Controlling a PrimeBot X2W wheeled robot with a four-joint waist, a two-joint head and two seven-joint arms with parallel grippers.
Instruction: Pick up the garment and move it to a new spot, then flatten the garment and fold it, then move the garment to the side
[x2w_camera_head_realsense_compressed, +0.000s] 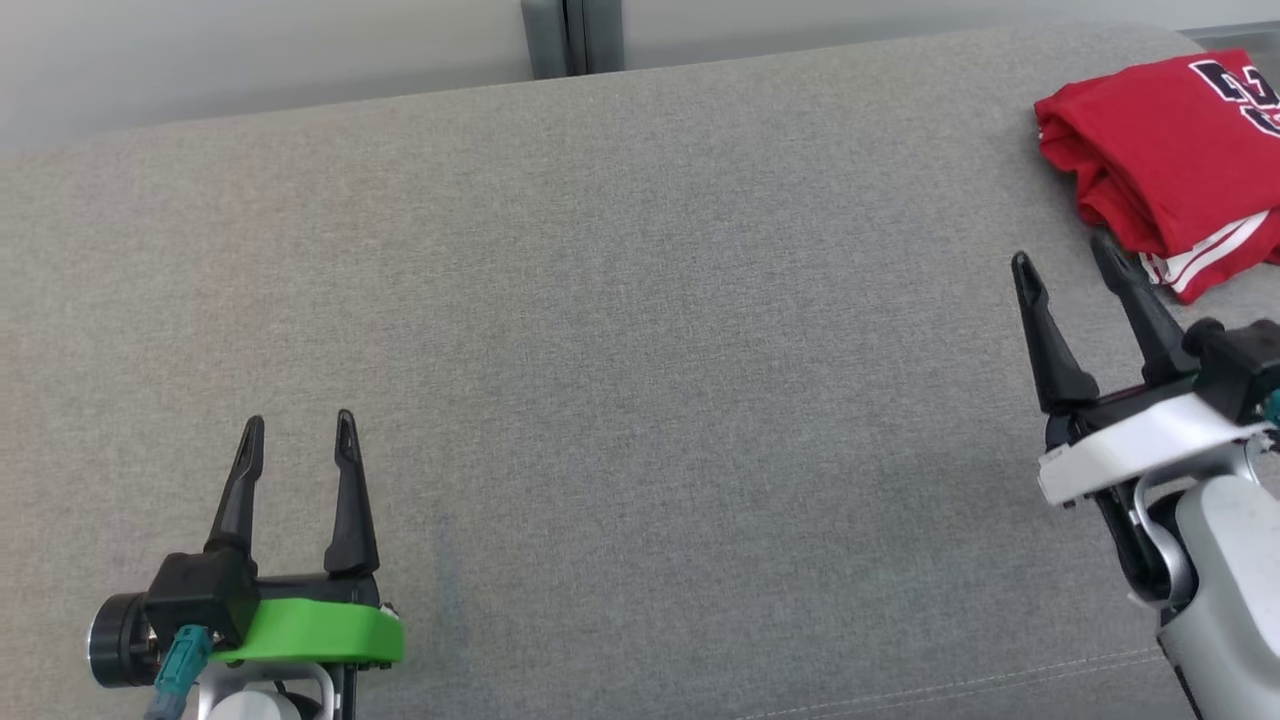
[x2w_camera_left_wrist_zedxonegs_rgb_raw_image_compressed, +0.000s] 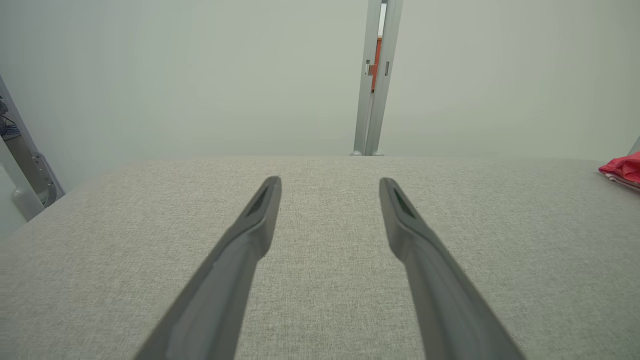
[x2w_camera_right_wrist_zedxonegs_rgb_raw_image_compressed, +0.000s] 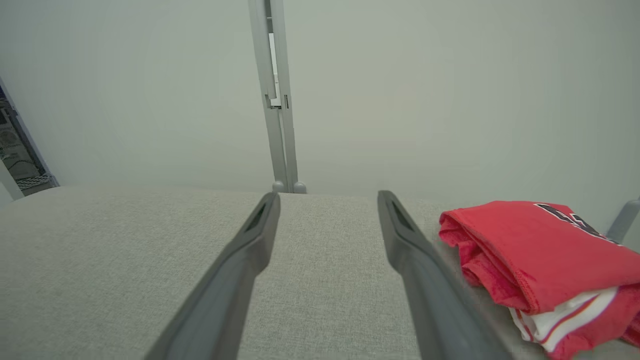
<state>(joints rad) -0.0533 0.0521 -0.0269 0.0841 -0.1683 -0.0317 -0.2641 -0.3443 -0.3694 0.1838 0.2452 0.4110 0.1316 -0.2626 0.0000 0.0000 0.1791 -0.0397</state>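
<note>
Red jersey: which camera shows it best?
The right wrist view: the red jersey is close and large there, its folded layers and white striped trim plain. The head view shows the red jersey from above, cut off at the right edge. The left wrist view catches a corner of the red jersey.

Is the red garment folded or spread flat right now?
Folded: the red garment sits as a compact stack, with several layered edges showing along its near side.
</note>
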